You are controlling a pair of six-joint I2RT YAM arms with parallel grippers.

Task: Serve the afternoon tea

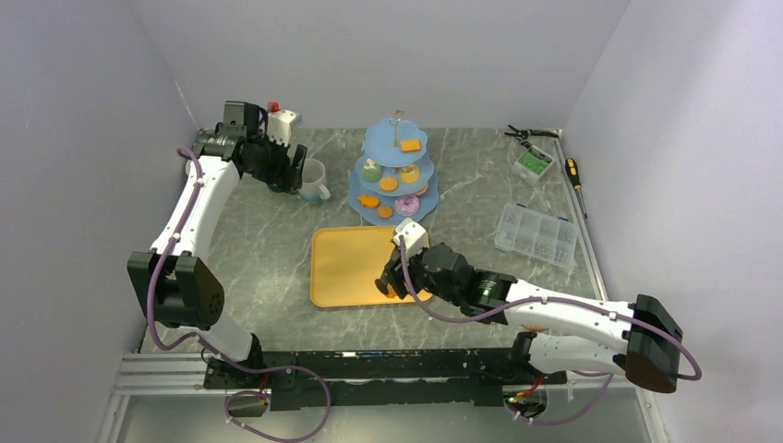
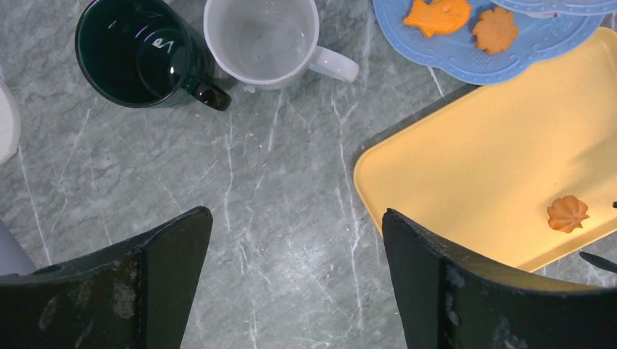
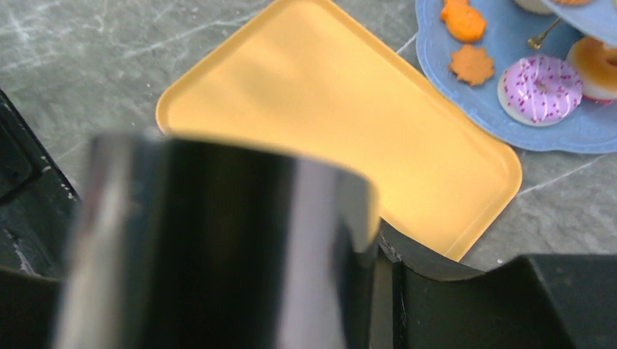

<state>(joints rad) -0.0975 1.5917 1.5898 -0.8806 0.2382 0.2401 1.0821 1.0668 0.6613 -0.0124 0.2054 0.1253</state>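
The light-blue three-tier stand point(image 1: 383, 143) holds doughnuts, a cupcake and orange biscuits; its bottom tier point(image 3: 502, 43) carries a purple sprinkled doughnut point(image 3: 540, 89) and biscuits point(image 3: 471, 64). The white mug point(image 2: 265, 36) and dark green mug point(image 2: 134, 51) stand side by side, upright and empty. My left gripper point(image 2: 295, 218) is open and empty above the bare table, short of the mugs. My right gripper point(image 1: 388, 284) is part open around the black tongs point(image 3: 218, 240) over the near right corner of the yellow tray point(image 3: 327, 109). One orange biscuit point(image 2: 567, 213) lies on the tray near the tongs' tip.
A clear compartment box point(image 1: 536, 233), a green box point(image 1: 533, 163), pliers point(image 1: 528, 133) and a screwdriver point(image 1: 574, 175) lie at the right side. A white device point(image 1: 282, 125) is part of my left wrist. Walls close in left, back and right.
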